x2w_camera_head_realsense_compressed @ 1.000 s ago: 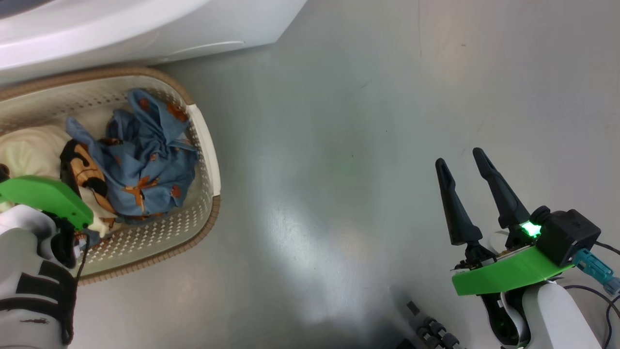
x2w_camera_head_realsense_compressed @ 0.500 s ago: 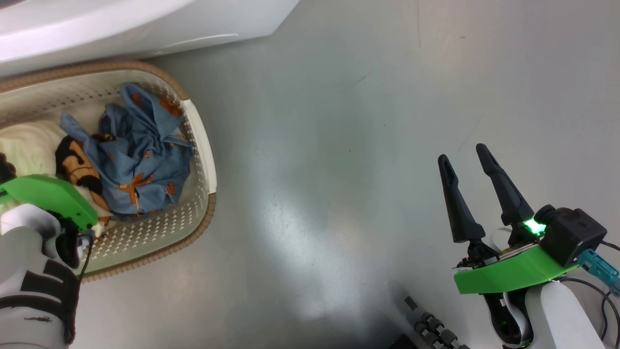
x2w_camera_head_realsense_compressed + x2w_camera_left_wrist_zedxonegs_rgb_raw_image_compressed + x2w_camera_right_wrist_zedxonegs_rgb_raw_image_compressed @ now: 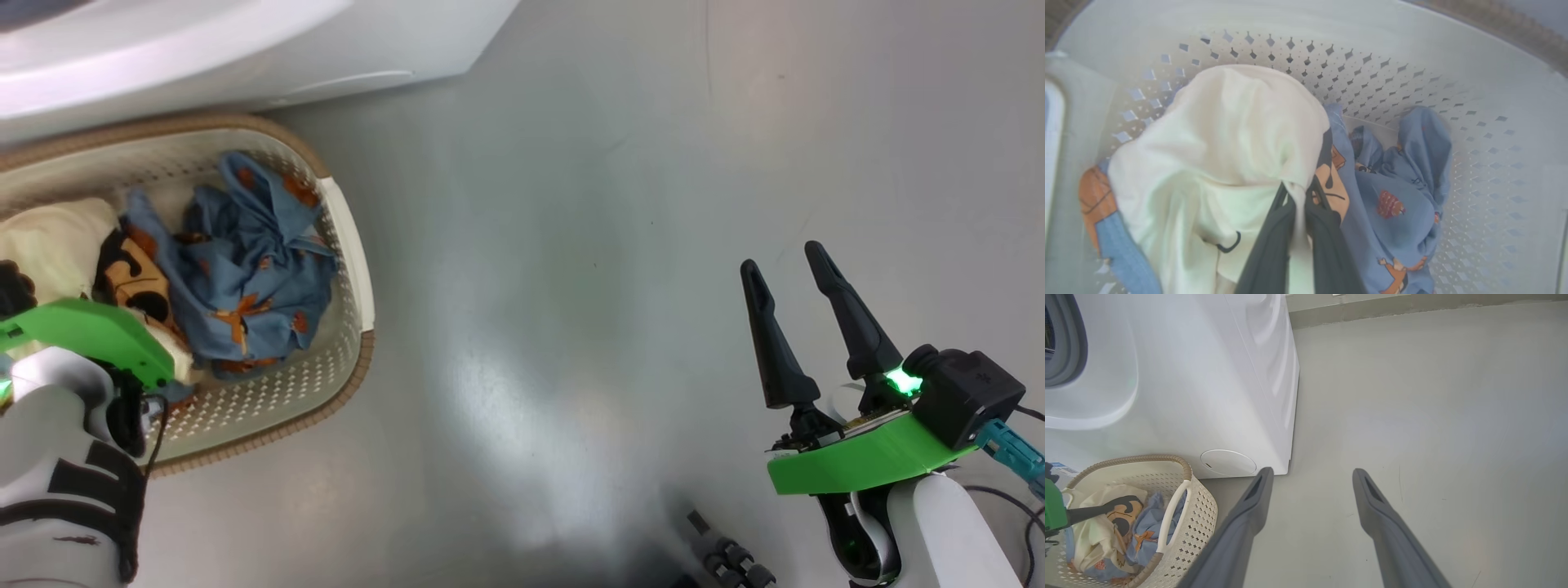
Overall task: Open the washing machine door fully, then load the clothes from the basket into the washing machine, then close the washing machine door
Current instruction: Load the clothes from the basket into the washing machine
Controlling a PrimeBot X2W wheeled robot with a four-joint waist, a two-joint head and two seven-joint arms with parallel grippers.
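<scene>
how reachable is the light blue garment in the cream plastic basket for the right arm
Probably reachable: only grey floor separates the right gripper from the basket, and the light blue garment lies uncovered.

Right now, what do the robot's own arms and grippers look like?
The right gripper and left gripper each have two long, tapered dark fingers on a bright green bracket, above a white forearm. The left forearm bears black stripes. The right wrist carries a black camera box, a glowing green light, a teal connector and dark cables.
</scene>
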